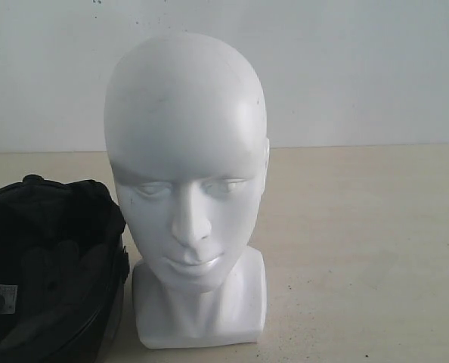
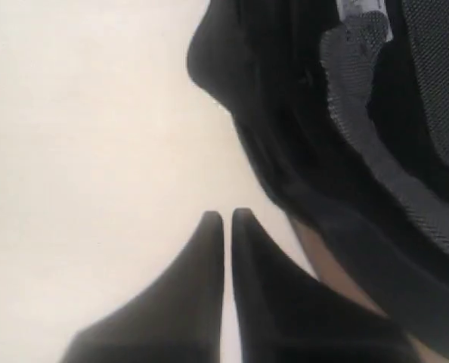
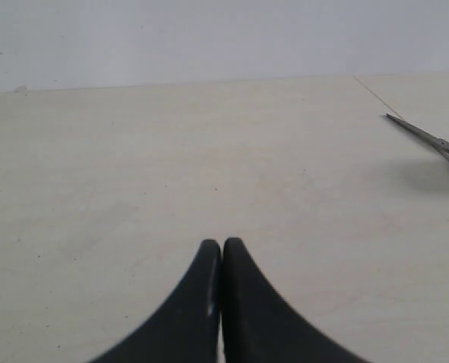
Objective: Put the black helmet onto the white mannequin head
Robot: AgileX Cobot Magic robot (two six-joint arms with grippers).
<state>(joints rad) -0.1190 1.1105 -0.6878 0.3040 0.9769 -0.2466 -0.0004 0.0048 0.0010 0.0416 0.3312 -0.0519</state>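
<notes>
While beside head [image 1: 187,151], helmet [image 1: 51,257]; scissors [image 3: 425,134] apart

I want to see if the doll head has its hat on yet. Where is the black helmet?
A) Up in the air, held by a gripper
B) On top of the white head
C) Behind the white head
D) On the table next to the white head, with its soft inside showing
D: the black helmet lies on the table beside the white mannequin head, with its padded lining in view, and the top of the head is bare.
</notes>
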